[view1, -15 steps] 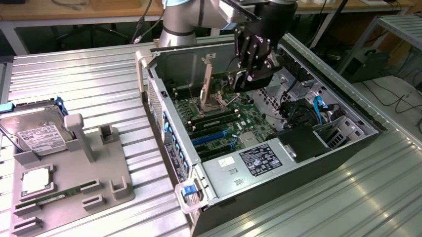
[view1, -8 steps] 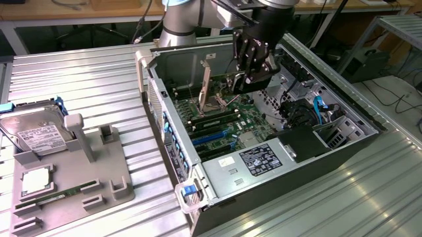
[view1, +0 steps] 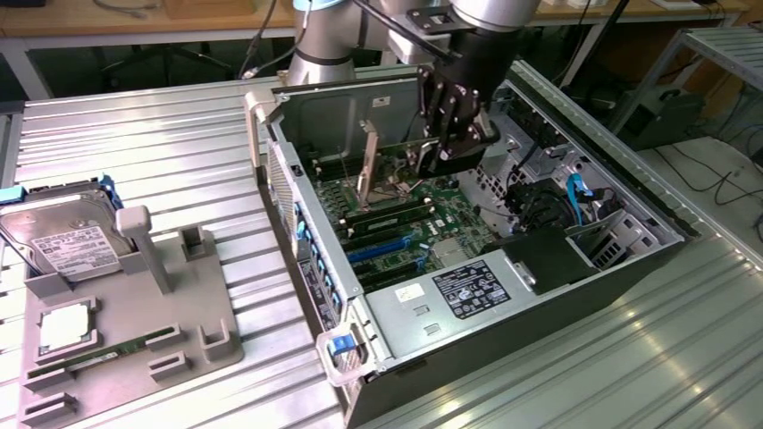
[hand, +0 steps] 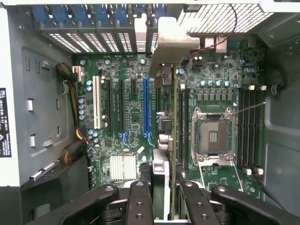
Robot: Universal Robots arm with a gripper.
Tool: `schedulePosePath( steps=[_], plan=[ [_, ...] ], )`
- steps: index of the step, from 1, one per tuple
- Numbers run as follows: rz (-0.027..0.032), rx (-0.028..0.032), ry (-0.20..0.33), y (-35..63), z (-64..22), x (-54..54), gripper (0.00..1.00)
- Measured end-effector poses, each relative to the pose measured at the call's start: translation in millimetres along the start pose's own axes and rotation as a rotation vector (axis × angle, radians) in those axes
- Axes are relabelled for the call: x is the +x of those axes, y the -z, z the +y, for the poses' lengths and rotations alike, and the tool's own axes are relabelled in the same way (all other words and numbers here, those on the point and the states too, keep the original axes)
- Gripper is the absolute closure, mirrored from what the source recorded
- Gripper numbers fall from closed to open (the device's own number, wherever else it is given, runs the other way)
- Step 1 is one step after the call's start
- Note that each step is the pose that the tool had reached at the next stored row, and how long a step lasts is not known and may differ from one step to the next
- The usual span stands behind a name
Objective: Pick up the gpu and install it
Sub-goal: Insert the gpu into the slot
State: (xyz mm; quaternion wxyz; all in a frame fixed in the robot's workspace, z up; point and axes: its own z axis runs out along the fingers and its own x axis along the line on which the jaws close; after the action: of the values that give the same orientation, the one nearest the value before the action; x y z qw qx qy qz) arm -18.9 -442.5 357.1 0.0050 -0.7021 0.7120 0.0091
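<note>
- As the arm reaches down into the open computer case (view1: 394,313), its pincer (view1: 449,154) is closed partway on the gpu (view1: 394,170), gripping the thin card with one finger on each face.
- In the wrist view, the pincer (hand: 164,206) frames the gpu (hand: 164,140) edge-on, with the dark fingers (hand: 139,201) pressed against either side of the card.
- The card's silver bracket (hand: 168,42) sits at the far end, short of the case's rear wall, beside the row of blue slot covers (hand: 93,14).
- The gpu stands upright over the green motherboard (hand: 131,117), just beside the long blue slot (hand: 146,108), between that slot and the metal-framed processor socket (hand: 213,136).
- Whether the card's lower edge has entered a slot cannot be told from either view.
- In the exterior view, the case lies on its side on the ribbed metal surface (view1: 155,152), its interior facing up and the arm coming in from above.
- At the exterior view's left, well apart from the case, a grey holder (view1: 179,313) carries a silver hard drive (view1: 66,241) with a white label, a square processor chip (view1: 66,326) and a slim green memory stick (view1: 102,353).
</note>
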Motion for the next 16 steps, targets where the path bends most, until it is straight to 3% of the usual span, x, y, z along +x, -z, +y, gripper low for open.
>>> schedulePosePath(
  steps=[16],
  plan=[
    [0.0002,-0.0003,0.0,-31.8,0.6,-1.0,0.72]
  ],
)
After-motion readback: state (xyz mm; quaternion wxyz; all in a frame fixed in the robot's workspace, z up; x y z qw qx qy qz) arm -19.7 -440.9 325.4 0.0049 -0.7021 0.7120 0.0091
